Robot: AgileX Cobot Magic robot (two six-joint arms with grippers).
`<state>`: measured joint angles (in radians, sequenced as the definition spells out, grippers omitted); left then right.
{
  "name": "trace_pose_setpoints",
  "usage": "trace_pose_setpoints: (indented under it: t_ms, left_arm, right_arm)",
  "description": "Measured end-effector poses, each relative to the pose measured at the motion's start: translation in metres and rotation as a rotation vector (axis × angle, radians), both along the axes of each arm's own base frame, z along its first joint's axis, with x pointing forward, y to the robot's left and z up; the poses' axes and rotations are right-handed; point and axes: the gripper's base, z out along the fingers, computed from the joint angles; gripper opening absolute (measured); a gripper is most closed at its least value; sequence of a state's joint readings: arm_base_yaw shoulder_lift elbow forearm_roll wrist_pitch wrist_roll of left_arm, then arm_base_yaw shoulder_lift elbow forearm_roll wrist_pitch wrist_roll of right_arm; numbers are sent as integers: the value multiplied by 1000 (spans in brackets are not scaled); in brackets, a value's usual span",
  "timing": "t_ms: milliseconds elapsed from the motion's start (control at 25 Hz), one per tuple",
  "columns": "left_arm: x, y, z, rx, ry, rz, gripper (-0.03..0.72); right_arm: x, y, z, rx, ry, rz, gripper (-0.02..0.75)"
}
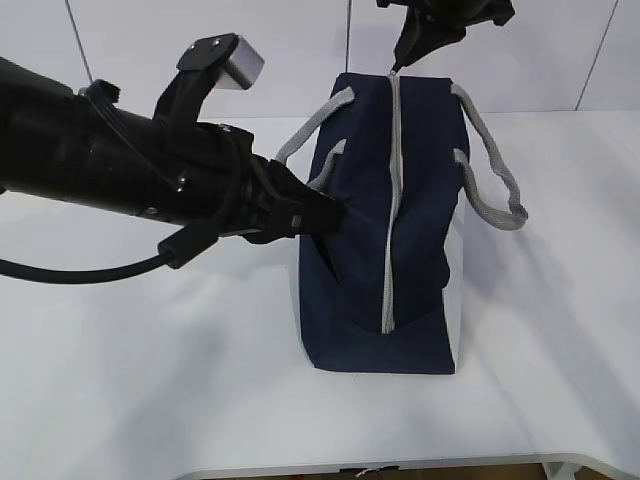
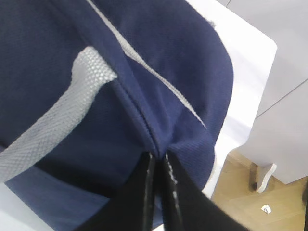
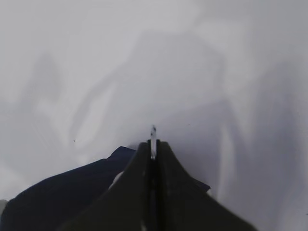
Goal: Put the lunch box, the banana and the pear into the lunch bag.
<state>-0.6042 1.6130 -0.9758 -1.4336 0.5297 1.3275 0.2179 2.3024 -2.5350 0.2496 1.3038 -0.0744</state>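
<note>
exterior view: the navy lunch bag (image 1: 385, 240) stands upright on the white table (image 1: 150, 380), its grey zip (image 1: 392, 200) running shut along the top ridge and down the near end. grey webbing handles (image 1: 490, 170) hang on both sides. the left gripper (image 1: 325, 212) reaches in from the left, its jaws together on a fold of the bag's left side just under the near handle. the right gripper (image 1: 398, 60) hangs from the top edge, its tip at the far end of the zip.

left wrist view: the black fingers (image 2: 144, 187) are clamped on a ridge of blue fabric of the lunch bag (image 2: 173, 57), a grey handle strap (image 2: 57, 125) beside them to the left and the zip line (image 2: 159, 77) crossing above.

right wrist view: the right gripper (image 3: 153, 151) has its jaws pressed together on a small pale metal piece (image 3: 153, 142) that pokes up between the tips, seemingly the zip pull. the dark top of the lunch bag (image 3: 62, 197) shows blurred below, against the pale table.

the lunch box, banana and pear appear in none of the views.
</note>
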Motion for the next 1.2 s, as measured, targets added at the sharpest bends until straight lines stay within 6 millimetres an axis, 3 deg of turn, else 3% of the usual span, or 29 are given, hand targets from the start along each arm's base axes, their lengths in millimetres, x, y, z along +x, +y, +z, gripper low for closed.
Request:
trace_pose_setpoints:
  t_ms: [520,1200]
  left_arm:
    - [0,0,0,5,-3,-8,-15]
    - [14,11,-5,152,-152,93,-15]
  right_arm:
    - [17,-12,-30,12,51,-30,18]
    - [18,-14,-22,-71,-63,135,18]
